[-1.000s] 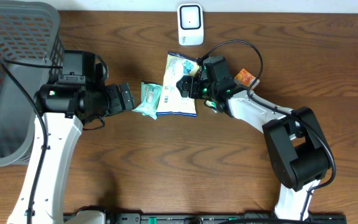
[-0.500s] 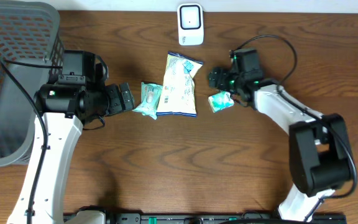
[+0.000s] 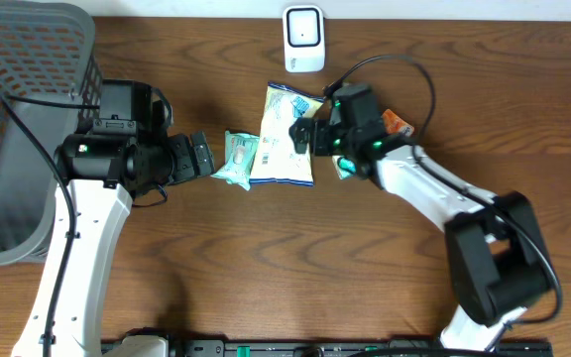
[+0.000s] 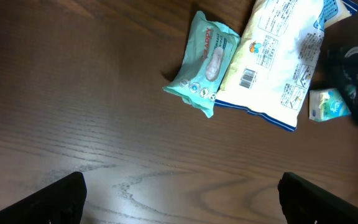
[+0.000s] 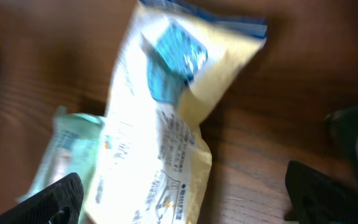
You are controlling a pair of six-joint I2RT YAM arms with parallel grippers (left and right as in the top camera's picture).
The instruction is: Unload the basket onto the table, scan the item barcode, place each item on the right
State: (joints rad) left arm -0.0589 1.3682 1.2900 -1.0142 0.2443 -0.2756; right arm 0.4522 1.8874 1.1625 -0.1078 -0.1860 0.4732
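Count: 1 basket, 2 grippers, 4 packs, 1 scanner. All positions are relative to the big white bag [image 3: 285, 139], which lies flat mid-table [image 3: 266, 268].

- Far left of bag: grey mesh basket [image 3: 23, 129] at the table's left edge, cut off by the frame.
- Left of bag: left gripper [image 3: 202, 156], jaws spread wide and empty, tips just short of the teal pack [image 3: 236, 159]. Wrist view shows only wood between its fingers [image 4: 61, 199].
- Teal pack: touching the bag's left edge.
- Bag: printed back up, barcode [image 4: 247, 78] face-up near the edge that meets the teal pack.
- Beyond bag, at the table's far edge: white scanner [image 3: 304, 40], apart from the bag with wood between.
- Bag's right edge: right gripper [image 3: 302, 134] over it, jaws wide apart, not clamped on anything. The bag shows below, between its fingers [image 5: 55, 199].
- Just right of bag: small green-white pack [image 4: 330, 107], mostly under the right arm [image 3: 434, 188] in the overhead.
- Further right: orange pack [image 3: 395, 122], partly hidden by that arm.

Open room: a broad strip of wood on the bag's near side, more right of the orange pack.
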